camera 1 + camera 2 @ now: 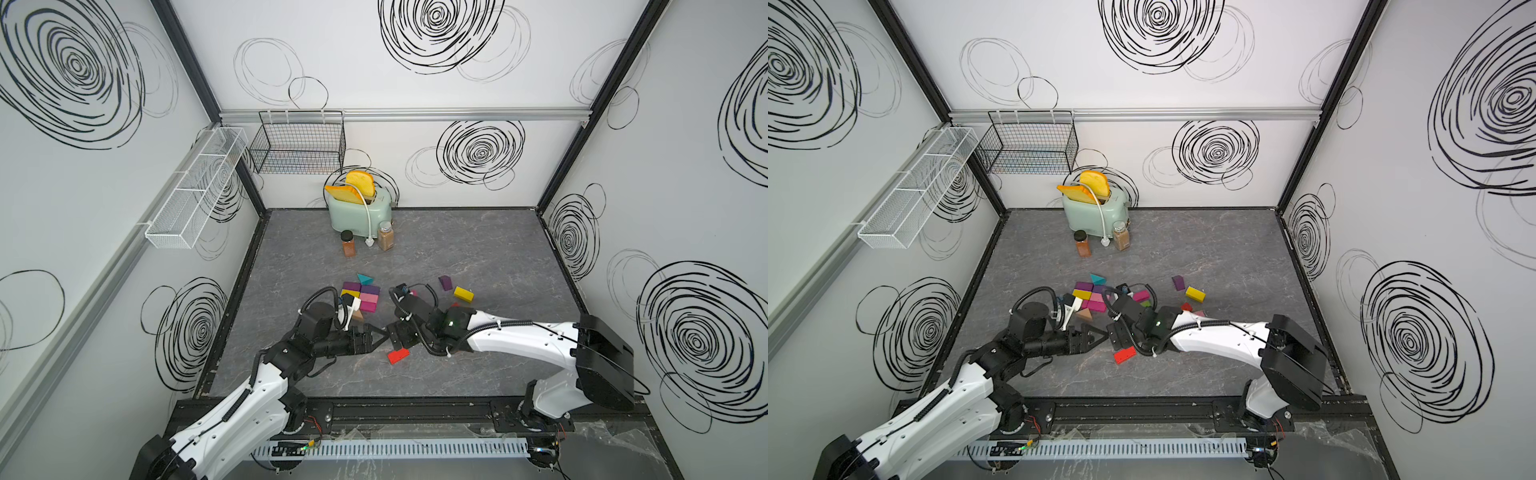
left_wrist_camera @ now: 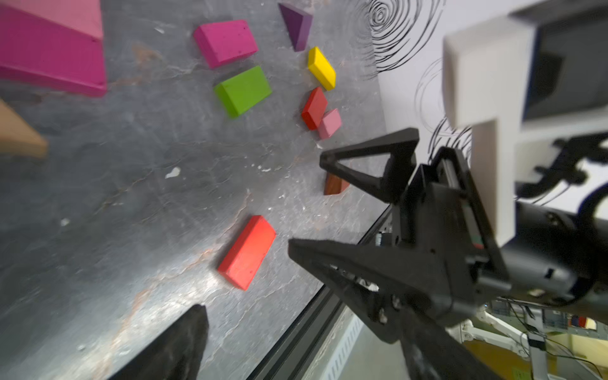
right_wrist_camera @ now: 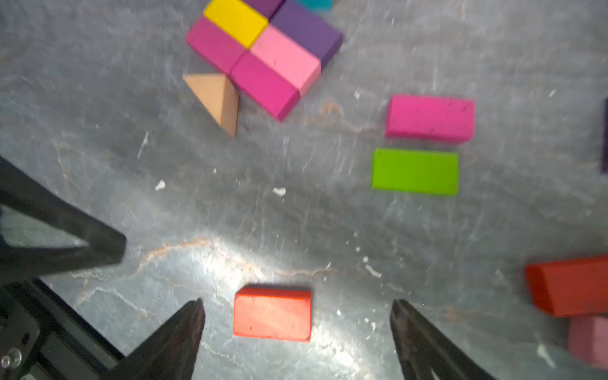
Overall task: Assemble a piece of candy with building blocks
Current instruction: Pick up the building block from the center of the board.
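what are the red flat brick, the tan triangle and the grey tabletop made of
The red flat rectangular brick: likely painted wood, matte coat with small dark chips.
The tan triangular block: seemingly bare or lightly stained wood, matte, warm tone.
The grey veined tabletop: stone-look laminate or real stone, unclear; slightly glossy, it throws a bright glare.

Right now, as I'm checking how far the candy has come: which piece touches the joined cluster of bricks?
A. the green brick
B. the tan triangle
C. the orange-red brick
B: in the right wrist view the tan triangle meets the cluster's magenta brick at a corner.
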Controlling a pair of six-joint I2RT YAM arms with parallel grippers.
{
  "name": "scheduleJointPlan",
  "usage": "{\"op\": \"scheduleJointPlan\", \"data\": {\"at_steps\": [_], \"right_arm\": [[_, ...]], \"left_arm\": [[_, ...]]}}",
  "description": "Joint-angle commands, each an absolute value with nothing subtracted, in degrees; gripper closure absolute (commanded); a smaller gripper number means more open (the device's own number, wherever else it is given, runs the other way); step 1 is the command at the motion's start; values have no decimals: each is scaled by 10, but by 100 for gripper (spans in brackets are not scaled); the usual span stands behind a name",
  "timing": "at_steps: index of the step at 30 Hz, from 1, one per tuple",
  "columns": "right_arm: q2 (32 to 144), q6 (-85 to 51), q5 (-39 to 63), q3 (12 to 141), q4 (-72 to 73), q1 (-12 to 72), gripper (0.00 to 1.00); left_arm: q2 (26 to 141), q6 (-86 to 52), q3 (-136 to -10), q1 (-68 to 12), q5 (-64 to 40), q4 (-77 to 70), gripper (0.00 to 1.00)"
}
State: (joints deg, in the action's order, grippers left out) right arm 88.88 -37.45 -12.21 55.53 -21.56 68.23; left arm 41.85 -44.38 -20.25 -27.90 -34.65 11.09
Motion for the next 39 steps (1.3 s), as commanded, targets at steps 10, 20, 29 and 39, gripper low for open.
{"op": "scheduleJointPlan", "data": {"at_steps": [10,20,29,39], "right_arm": [[986,-408,-100,563,-232,719,8],[993,-379,-93,557,-193,695,21],[1000,-366,-72,541,-168,688,36],[960,-373,-93,492,-170,644,54]], "left_arm": [[307,-508,-176,-266,-335,149,6],[314,-506,-187,-258,-302,180,6],[322,-508,-189,-242,-284,183,7],[332,-505,-185,-222,-296,165,8]]}}
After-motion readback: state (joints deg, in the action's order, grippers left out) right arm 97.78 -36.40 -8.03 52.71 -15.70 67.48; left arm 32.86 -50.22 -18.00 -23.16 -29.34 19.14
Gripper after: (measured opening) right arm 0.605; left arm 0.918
